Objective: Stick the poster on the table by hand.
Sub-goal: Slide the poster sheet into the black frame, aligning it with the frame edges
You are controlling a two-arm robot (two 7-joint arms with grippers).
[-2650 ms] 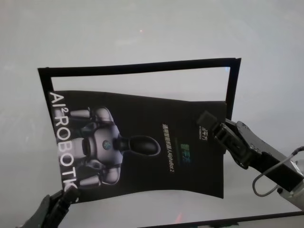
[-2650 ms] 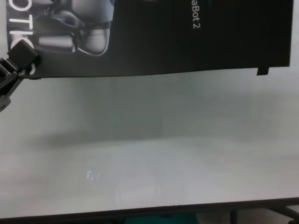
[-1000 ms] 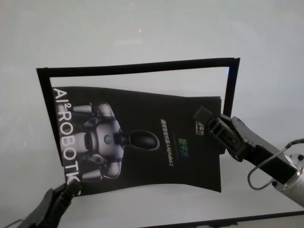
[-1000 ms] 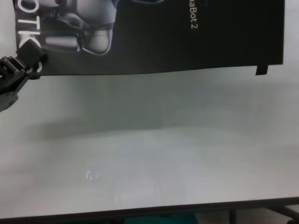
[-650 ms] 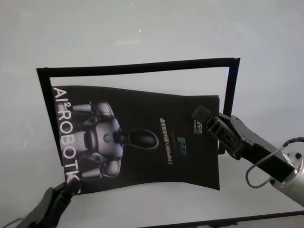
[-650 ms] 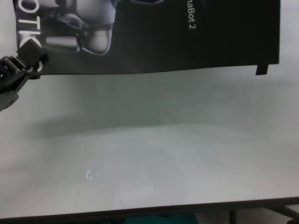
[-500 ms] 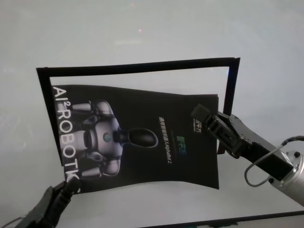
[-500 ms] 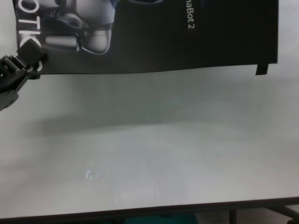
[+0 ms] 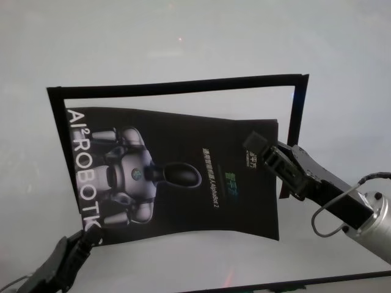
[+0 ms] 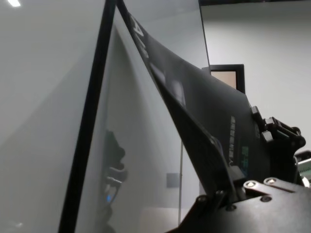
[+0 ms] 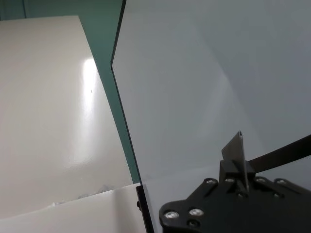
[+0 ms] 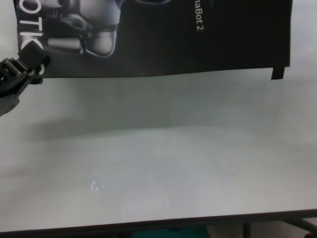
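Observation:
The black glossy poster (image 9: pixel 177 183), printed with a robot figure and white letters, hangs bowed above the white table (image 9: pixel 183 36). My left gripper (image 9: pixel 87 238) is shut on its near left corner, which the chest view also shows (image 12: pixel 30 58). My right gripper (image 9: pixel 258 148) is shut on the poster's right edge. In the left wrist view the poster (image 10: pixel 204 116) rises steeply, seen nearly edge-on. In the right wrist view only a thin sliver of the poster (image 11: pixel 236 144) shows between the fingers.
Narrow black tape strips run along the far side (image 9: pixel 177 86) and down the right side (image 9: pixel 294 122) of the poster's place on the table. One strip end (image 12: pixel 278 73) shows in the chest view. The table's dark near edge (image 12: pixel 158 223) lies below.
My right gripper has carried the poster's right edge a little to the left and farther away, so the sheet bows more. The left gripper has also moved a little farther away.

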